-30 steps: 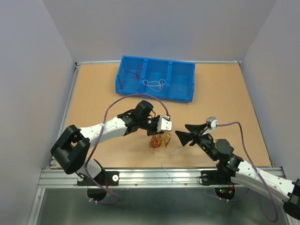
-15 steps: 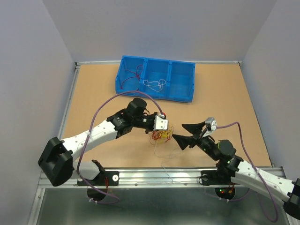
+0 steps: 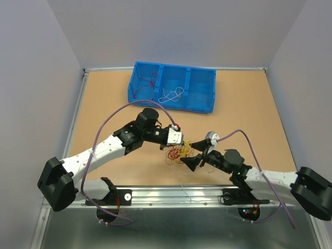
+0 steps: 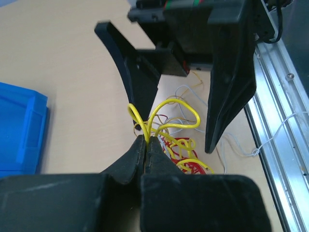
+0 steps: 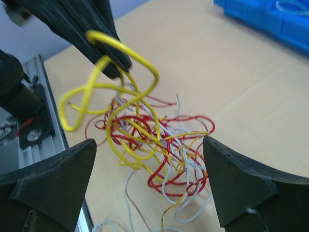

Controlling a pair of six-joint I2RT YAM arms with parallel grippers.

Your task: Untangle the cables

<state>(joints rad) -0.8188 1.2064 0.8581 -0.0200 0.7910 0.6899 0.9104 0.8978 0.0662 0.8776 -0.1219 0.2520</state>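
A clump of red, yellow and white cables (image 3: pixel 176 154) hangs in the air between my two grippers; it also shows in the right wrist view (image 5: pixel 164 145) and the left wrist view (image 4: pixel 186 154). My left gripper (image 3: pixel 182 146) (image 4: pixel 146 140) is shut on a yellow cable (image 4: pixel 164 113) and holds its loop lifted above the clump. My right gripper (image 3: pixel 195 154) (image 5: pixel 149 169) is open, its two fingers on either side of the clump. Its fingers (image 4: pixel 227 96) show in the left wrist view.
A blue three-part bin (image 3: pixel 199 91) stands at the back, with red wires (image 3: pixel 147 85) in its left part and white wires (image 3: pixel 172 94) in the middle one. Loose white wires (image 3: pixel 188 182) trail toward the metal rail (image 3: pixel 171 194) at the near edge.
My right gripper has moved left to the clump and now straddles it. My left gripper has risen with the yellow cable in it.
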